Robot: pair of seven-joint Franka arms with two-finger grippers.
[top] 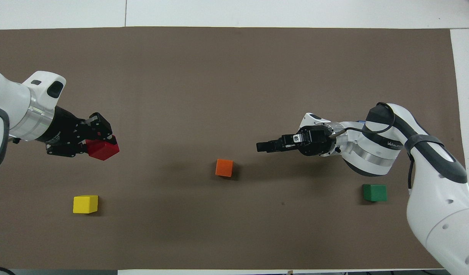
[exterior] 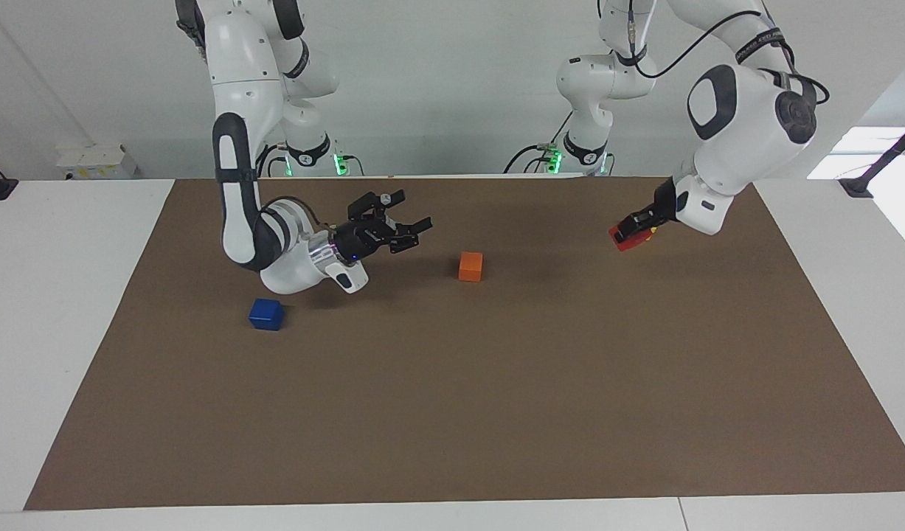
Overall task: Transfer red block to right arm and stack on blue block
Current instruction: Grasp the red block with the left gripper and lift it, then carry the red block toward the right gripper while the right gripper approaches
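My left gripper [exterior: 632, 228] is shut on the red block [exterior: 625, 242] and holds it above the mat at the left arm's end; the overhead view shows the same gripper [top: 98, 143] and block [top: 103, 151]. My right gripper [exterior: 411, 221] is open and empty, held level above the mat and pointing toward the left arm; in the overhead view it [top: 263, 146] is beside the orange block. The blue block [exterior: 266, 314] sits on the mat at the right arm's end, under that arm's wrist. The overhead view hides it.
An orange block [exterior: 470, 266] [top: 224, 167] sits mid-mat between the two grippers. A yellow block [top: 85, 204] lies near the left arm's end, and a green block [top: 374, 192] near the right arm's end. The brown mat [top: 234, 76] covers the table.
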